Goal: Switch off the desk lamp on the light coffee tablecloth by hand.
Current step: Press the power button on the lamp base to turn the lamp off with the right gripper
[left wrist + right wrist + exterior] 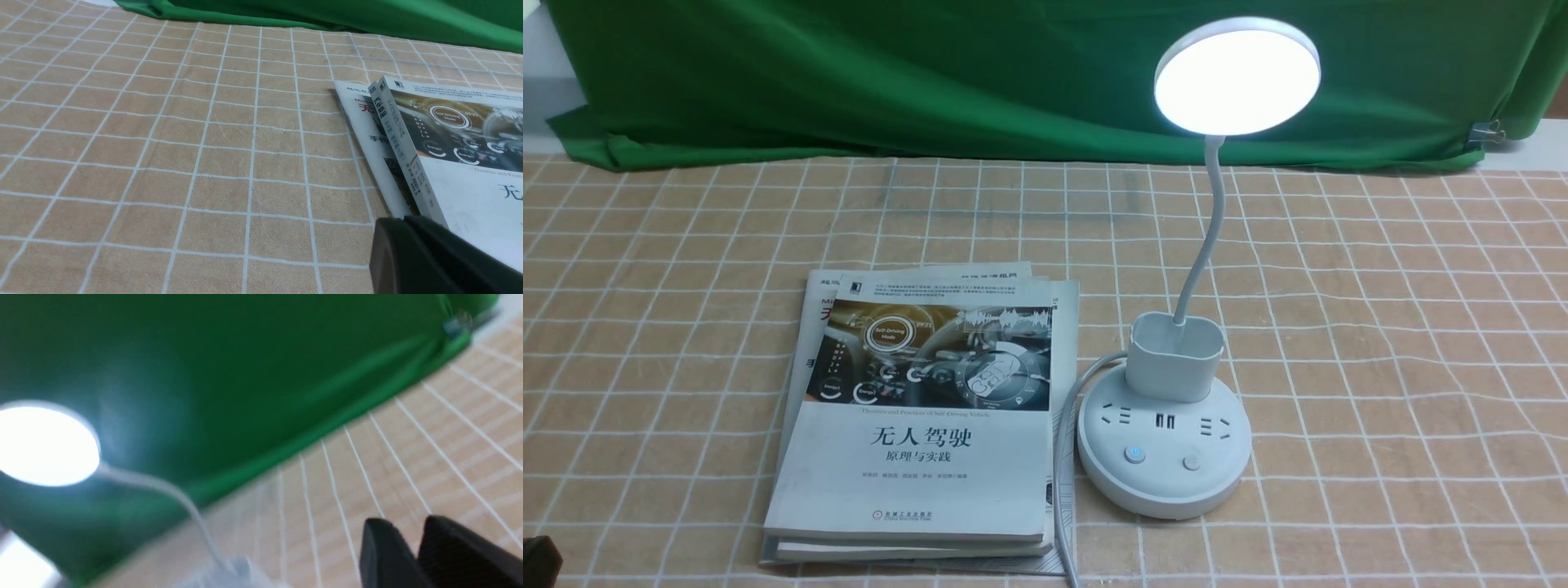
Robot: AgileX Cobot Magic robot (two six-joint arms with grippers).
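Note:
The white desk lamp (1164, 453) stands on the light coffee tablecloth (1380, 327), right of centre. Its disc head (1237, 77) glows brightly. Two round buttons sit on the front of its base; the left one (1134, 455) has a blue ring. My right gripper (408, 524) is out of the front view; in its blurred wrist view the fingertips stand narrowly apart and empty over the cloth, with the lit lamp head (45, 445) off to one side. My left gripper (404, 220) is shut and empty, low over the cloth beside the books.
A stack of books (923, 416) lies just left of the lamp base, also in the left wrist view (457, 155). The lamp's grey cord (1062, 457) runs between books and base. A green backdrop cloth (931, 73) hangs at the back. A black arm part (539, 559) shows at the bottom left corner.

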